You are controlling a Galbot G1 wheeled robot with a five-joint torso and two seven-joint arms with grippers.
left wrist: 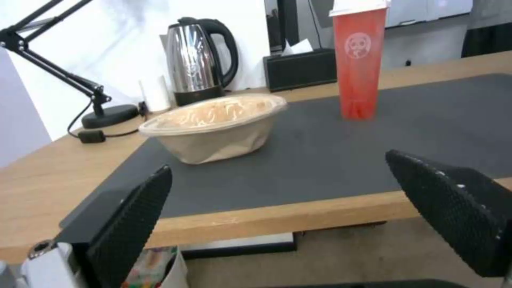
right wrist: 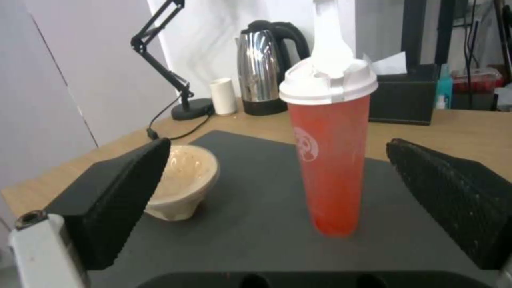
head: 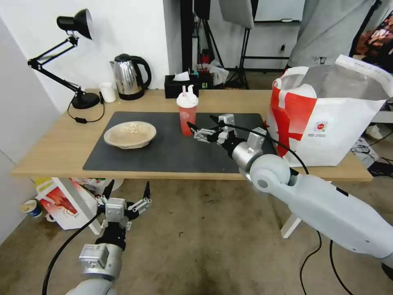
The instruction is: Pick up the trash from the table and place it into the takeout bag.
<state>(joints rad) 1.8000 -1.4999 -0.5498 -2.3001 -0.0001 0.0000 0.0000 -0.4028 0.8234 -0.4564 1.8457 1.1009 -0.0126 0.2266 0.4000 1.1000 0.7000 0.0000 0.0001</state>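
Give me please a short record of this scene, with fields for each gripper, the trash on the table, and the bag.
right gripper: open, over the dark mat, just short of the red cup
left gripper: open, low in front of the table edge, holding nothing
red cup: upright on the mat, white lid on
tan bowl: upright on the mat, on the robot's left of the cup
takeout bag: standing open at the table's right end

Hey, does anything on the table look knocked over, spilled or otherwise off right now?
Nothing is spilled. The red cup stands upright on the grey mat, just ahead of the open fingers of the right gripper. The tan bowl sits level, though its wall looks crumpled.
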